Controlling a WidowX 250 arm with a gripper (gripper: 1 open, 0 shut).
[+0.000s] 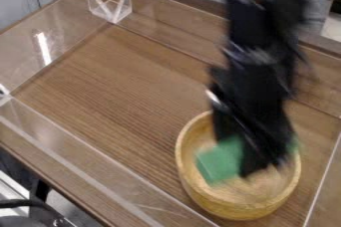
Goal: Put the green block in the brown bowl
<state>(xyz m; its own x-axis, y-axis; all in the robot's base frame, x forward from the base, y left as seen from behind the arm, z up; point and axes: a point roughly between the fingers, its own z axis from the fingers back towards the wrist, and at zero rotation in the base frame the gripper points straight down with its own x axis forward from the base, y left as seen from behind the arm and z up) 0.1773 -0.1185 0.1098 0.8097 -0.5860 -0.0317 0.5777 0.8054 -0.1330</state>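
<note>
Now the blurry black metal claw (pixel 240 131) is clamped on the bright green rectangular block (pixel 221 159); block's over the round tan wooden bowl (pixel 200 193), nearer the bowl's left side in cam view, its ends sticking out both sides of the claw; next, prob. lower w/in bowl's rim & release.

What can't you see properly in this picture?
- The gripper's fingertips: camera view, blurred and dark against the bowl, so how they grip is unclear.
- The green block's edges: camera view, smeared by blur and partly covered by the gripper.
- The brown bowl's far rim: camera view, hidden behind the arm.
- Whether the block touches the bowl: camera view, too blurred.
</note>
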